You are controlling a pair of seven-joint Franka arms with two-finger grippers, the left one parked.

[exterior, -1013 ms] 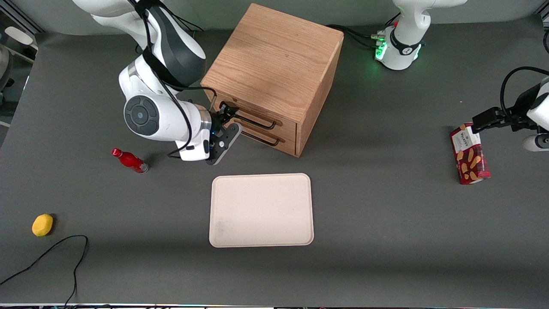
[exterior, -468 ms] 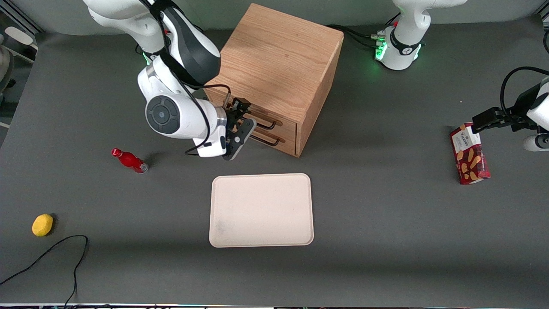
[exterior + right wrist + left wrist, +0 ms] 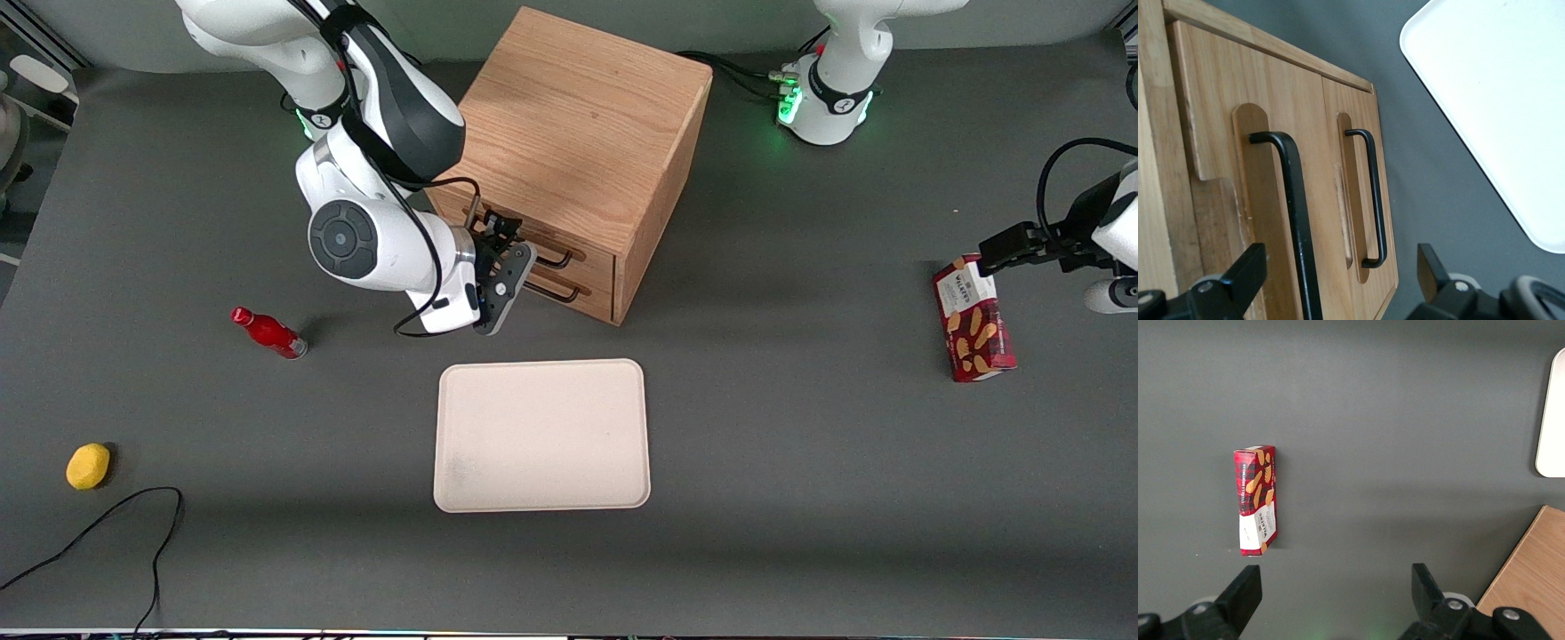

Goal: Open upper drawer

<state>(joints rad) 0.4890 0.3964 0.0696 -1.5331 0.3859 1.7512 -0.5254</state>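
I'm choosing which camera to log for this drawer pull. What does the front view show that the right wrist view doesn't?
Only the front view shows the cabinet top, red bottle, yellow fruit and wafer box. Both views show the open end effector close in front of the upper drawer, with the handle not yet gripped. Both show the two drawers and the tray.

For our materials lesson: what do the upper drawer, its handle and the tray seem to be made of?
Upper drawer: light oak-like wood, visible grain, matt.
Handle: probably black-coated metal; thin, smooth, slight sheen.
Tray: likely plastic; uniform cream surface, rounded raised rim.
The gripper is open just in front of the drawers.
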